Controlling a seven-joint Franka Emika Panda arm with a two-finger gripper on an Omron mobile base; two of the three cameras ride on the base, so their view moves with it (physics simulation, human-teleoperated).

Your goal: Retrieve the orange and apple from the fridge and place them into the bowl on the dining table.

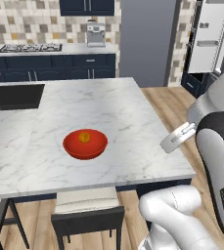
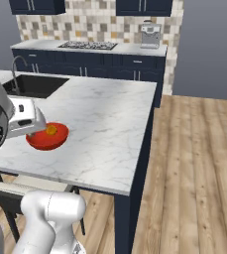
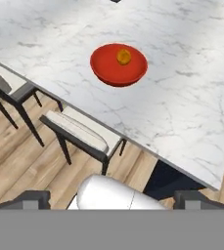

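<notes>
Orange [image 1: 84,137]: in the bowl [image 1: 69,145], middle of the left base frame; also seen in the bowl at upper centre of the hand frame [image 3: 123,56].
Bowl: on the table [image 1: 133,127], well inside the near edge, a little left of centre in the left base frame; left of centre in the right base frame [image 2: 60,136].
Apple: not in the bowl; probably yet to be fetched from the fridge [image 1: 209,36], upper right of the left base frame, door open with white bins showing.
Gripper [image 3: 113,195]: tips at the bottom corners of the hand frame, wide apart, nothing between them; raised off the near table edge.
Handling, apple: judged light, round, firm, smooth skin, somewhat slippery; best taken across the widest part, with moderate squeeze to avoid rolling out.
Handling, bowl: glossy and shallow, likely to slide if pushed; better to release fruit from above, not touching the rim.
Edges: near table edge runs diagonally across the hand frame; two stools [image 3: 81,131] tucked under it at left.
Free room: wide wooden floor [image 2: 199,168] at right of the right base frame, open toward the fridge; bare marble all around the bowl; sink [image 1: 13,96] at upper left, well apart.
</notes>
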